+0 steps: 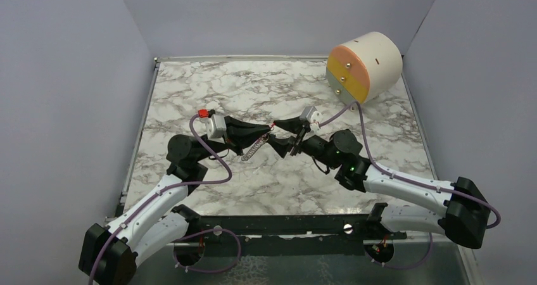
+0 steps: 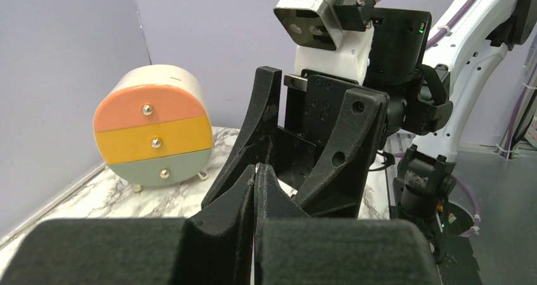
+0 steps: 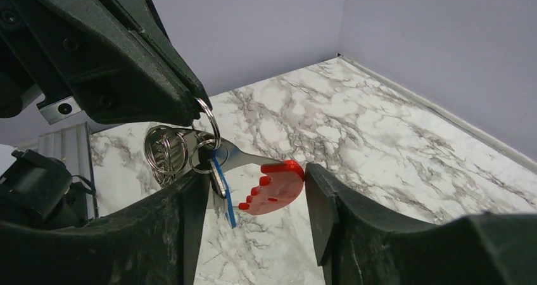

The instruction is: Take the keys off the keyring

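My left gripper [image 1: 269,131] is shut on a thin metal ring [image 3: 208,113] at the top of the keyring, holding it above the marble table [image 1: 209,88]. The keyring's grey coil [image 1: 253,149] dangles below it and shows as stacked loops [image 3: 163,152] in the right wrist view. A red foot-shaped tag [image 3: 275,187] and the small blue-and-silver key [image 3: 221,185] hang from the rings. My right gripper [image 3: 254,174] is open around them. Its right finger [image 3: 329,215] touches the tag's edge and its left finger [image 3: 183,221] is against the key. In the left wrist view, my shut fingers [image 2: 244,190] hide the ring.
A cream cylinder [image 1: 365,66] with pink, yellow and grey drawer fronts [image 2: 155,133] stands at the back right. Lilac walls enclose the table on three sides. The two arms meet nose to nose at mid-table, with the right gripper's body [image 2: 329,107] right in front of the left.
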Action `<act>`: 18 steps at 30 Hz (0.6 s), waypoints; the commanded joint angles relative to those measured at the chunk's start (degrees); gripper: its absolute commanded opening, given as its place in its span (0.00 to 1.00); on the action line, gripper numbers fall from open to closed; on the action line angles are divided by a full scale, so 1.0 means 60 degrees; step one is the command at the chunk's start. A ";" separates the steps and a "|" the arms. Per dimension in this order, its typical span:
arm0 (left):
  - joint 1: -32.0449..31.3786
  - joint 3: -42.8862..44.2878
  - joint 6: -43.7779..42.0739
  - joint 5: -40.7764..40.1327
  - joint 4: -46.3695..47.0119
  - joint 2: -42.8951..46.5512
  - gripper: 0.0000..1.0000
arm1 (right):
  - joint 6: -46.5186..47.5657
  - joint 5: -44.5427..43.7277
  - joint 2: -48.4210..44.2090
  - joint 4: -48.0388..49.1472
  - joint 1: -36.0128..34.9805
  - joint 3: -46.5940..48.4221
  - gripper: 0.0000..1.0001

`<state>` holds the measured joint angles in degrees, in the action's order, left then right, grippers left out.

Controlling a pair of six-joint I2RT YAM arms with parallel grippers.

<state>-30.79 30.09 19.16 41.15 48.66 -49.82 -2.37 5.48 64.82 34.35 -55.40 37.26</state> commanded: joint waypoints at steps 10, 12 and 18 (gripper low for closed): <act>-0.0047 -0.0160 0.0072 -0.0330 0.0550 0.0151 0.00 | 0.0184 -0.0008 0.0109 -0.0658 0.0001 0.0791 0.01; -0.0040 -0.0224 0.0000 -0.0479 0.0504 0.0231 0.00 | 0.0365 -0.0444 -0.0023 -0.1053 -0.0010 0.0771 0.01; -0.0040 -0.0423 -0.0408 -0.1114 0.0145 0.0414 0.00 | 0.0773 -0.1564 -0.0889 -0.1888 -0.0010 0.0481 0.01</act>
<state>-30.83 28.34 18.85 38.11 49.74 -48.88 0.27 2.31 63.64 26.20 -55.37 39.94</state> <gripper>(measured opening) 0.009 0.036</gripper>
